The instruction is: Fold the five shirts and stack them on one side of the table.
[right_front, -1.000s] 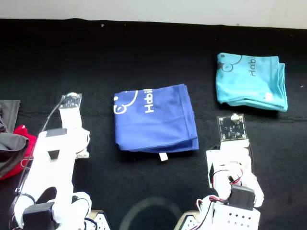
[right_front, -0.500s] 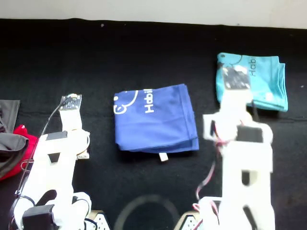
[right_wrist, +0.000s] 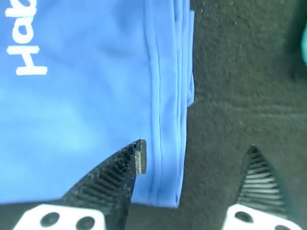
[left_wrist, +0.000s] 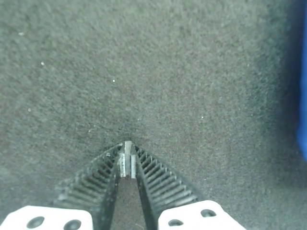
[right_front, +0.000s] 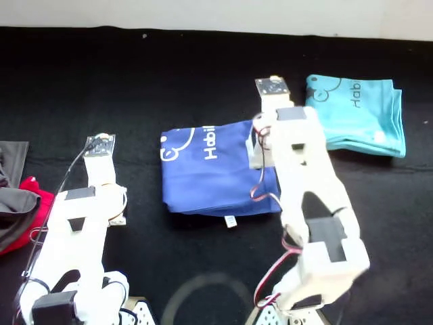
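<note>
As the right arm (right_front: 298, 156) swings out over the desk (right_front: 135, 81), its jaws hang wide astride the folded blue shirt (right_front: 210, 169), on the edge nearest the teal shirt (right_front: 358, 115), likely for stacking; the left arm (right_front: 81, 217) keeps its jaws shut.

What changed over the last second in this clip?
The right gripper swung forward toward the teal shirt, then across; it now hangs open astride an edge of the blue shirt. Nothing was grasped. The left gripper, shut, and both shirts stayed put.
</note>
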### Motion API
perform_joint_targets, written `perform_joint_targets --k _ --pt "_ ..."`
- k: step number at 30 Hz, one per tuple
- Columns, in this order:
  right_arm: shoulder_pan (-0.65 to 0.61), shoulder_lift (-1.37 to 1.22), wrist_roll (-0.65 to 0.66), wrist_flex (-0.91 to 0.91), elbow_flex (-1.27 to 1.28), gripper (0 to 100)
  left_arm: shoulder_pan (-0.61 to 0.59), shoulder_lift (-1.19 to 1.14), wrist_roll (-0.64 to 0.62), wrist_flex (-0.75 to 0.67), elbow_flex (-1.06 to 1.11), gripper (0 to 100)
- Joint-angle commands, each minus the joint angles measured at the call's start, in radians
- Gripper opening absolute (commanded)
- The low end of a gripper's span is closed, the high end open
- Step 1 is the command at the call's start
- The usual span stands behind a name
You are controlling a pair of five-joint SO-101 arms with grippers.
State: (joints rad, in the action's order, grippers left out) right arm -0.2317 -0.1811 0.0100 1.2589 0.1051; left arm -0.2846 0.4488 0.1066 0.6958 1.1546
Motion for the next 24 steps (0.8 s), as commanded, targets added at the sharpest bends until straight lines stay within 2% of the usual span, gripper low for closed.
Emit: perform_joint_targets --k 1,16,18,21,23,24 --pt "-0.036 -0.073 -0.017 0.005 -0.124 32.3 -0.002 0.005 0.002 -0.015 0.002 1" --pt "-0.059 -0.495 -0.017 -0.002 -0.406 31.2 -0.002 0.005 0.002 -0.017 0.002 1" --pt "-0.059 -0.532 -0.017 -0.001 -0.437 23.0 -0.002 0.005 0.002 -0.017 0.002 1" --pt "-0.059 -0.564 -0.017 0.028 -0.463 0.0 -0.002 0.005 0.002 -0.017 0.002 1" --pt "-0.059 -0.57 -0.017 0.056 -0.484 3.6 -0.002 0.002 0.002 -0.017 0.002 1" --pt "-0.059 -0.57 -0.017 0.065 -0.49 1.5 -0.002 0.002 0.002 -0.017 0.001 1"
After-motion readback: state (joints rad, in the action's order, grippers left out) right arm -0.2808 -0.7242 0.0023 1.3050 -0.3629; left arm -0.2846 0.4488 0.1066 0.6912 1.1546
